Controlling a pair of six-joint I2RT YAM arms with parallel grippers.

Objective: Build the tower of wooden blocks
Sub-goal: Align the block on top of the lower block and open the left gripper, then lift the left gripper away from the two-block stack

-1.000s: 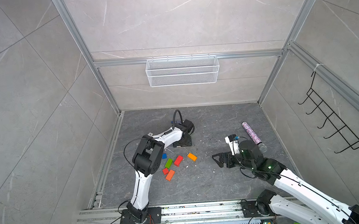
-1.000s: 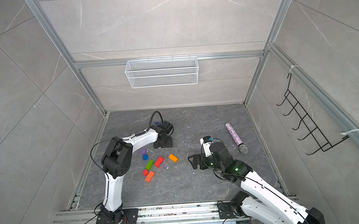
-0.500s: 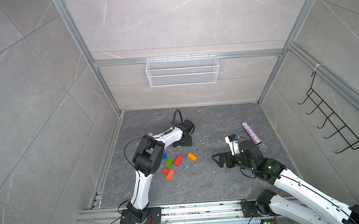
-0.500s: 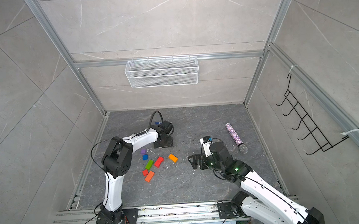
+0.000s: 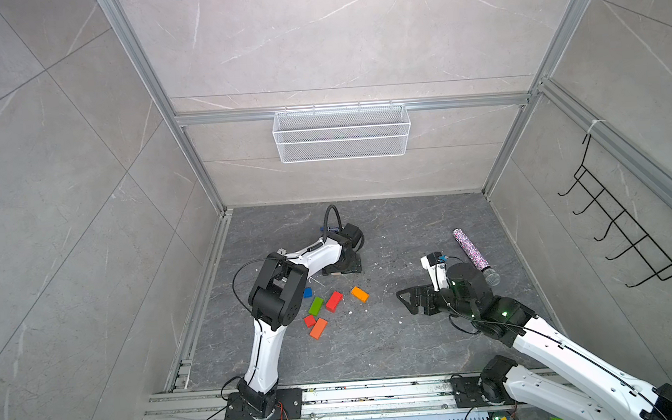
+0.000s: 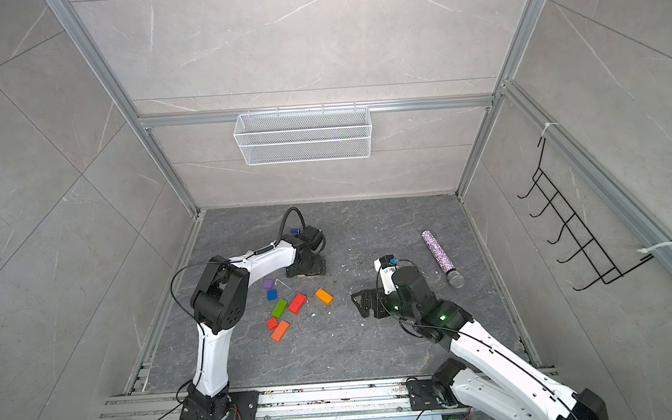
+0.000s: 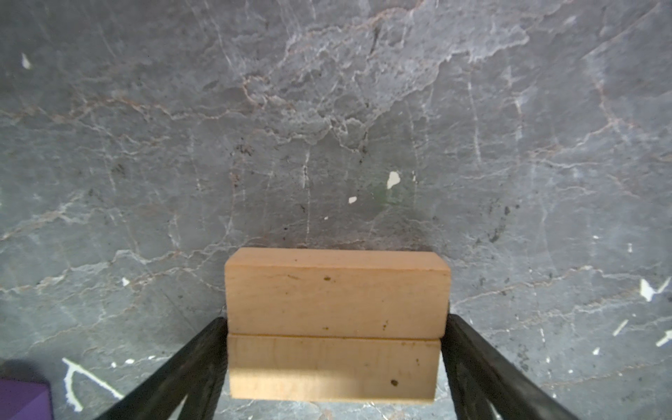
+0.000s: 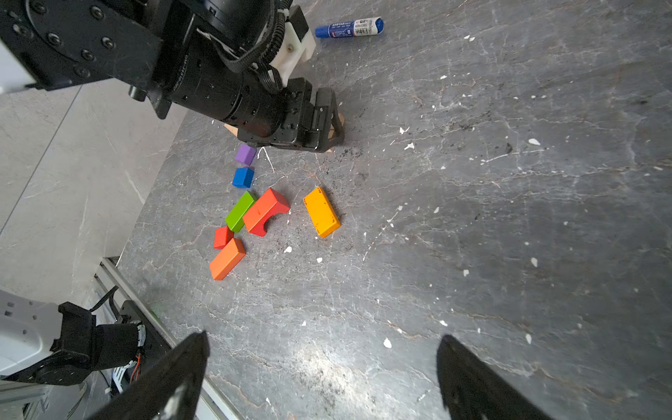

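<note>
**Top views.** Landmark is the red arch block [image 5: 333, 301], lying on the grey surface [image 5: 375, 348].
- Against its left side is the green block [image 5: 315, 306].
- Past that sit the blue cube [image 5: 308, 292] and the purple cube [image 6: 267, 284].
- On its near side lie the small red cube [image 5: 309, 321] and the orange oblong [image 5: 318, 328].
- To its right, apart, lies the yellow-orange block [image 5: 359, 294].
- Behind it the left claw [image 5: 340, 268] is down at the surface.
- Well to its right the right claw [image 5: 405, 303] is spread and empty, with the microphone [image 5: 471, 250] farther right.

**Left wrist.** The left claw [image 7: 336, 320] has its fingers [image 7: 203, 356] flanking the short ends of two tan blocks [image 7: 334, 302], which lie long side to long side. I cannot tell whether they pinch the blocks or stand just clear.

**Right wrist.** The right claw [image 8: 322, 336] is spread wide over bare surface. The coloured blocks around the red arch block lie singly. The blue marker pen [image 8: 349, 27] lies beyond the left claw from it.
</note>
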